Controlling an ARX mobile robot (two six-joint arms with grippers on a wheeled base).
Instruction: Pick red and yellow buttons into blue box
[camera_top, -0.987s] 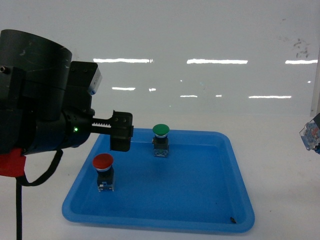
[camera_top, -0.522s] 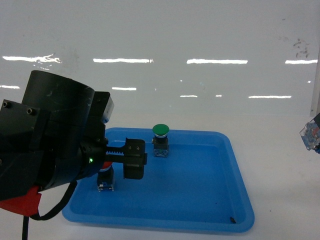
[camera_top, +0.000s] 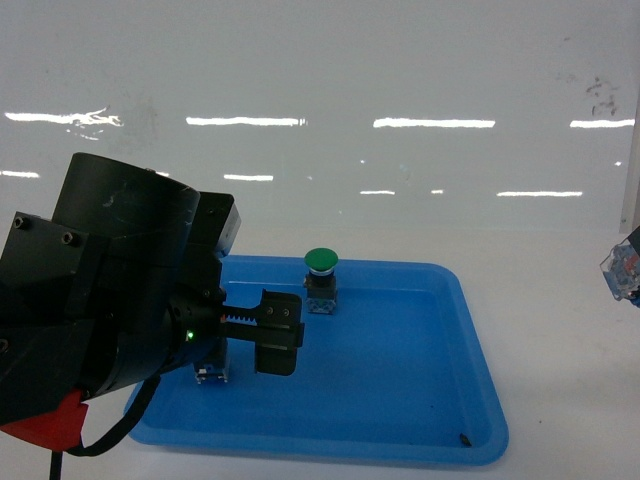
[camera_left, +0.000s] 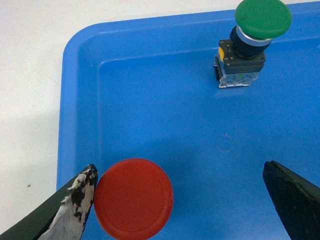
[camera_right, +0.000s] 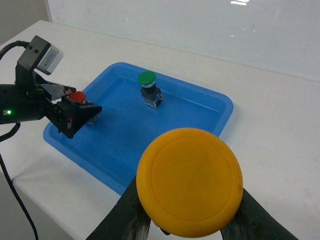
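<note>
While the left gripper (camera_left: 180, 200) sits low over the tray (camera_top: 470, 400) with its jaws spread wide, the red button (camera_left: 134, 198) stands between them, its cap just touching the left finger (camera_left: 75, 200) and well apart from the right finger (camera_left: 295, 197). So the gripper is open and off-centre; my read is it needs to shift toward the button's side or simply close so both fingers meet the cap. The button stands upright near the tray's left wall, cap up, which suits a side pinch on the cap or the body below it. In the head view the arm hides the red cap; only a bit of the button's body shows beside the gripper.

The green button (camera_top: 321, 277) stands upright toward the tray's far side, clear of the gripper; not a task item, likely to be left alone.

The right gripper (camera_right: 187, 220) is closed on the yellow button (camera_right: 190, 187), held cap-up above the counter (camera_right: 280, 115), off the tray's right side. Probably parked there holding it until a drop is possible.

The blue box is not in any view, so neither button is in it yet.

No readable brand, label or writing; the small yellow tag on the green button's body is too small to read.
</note>
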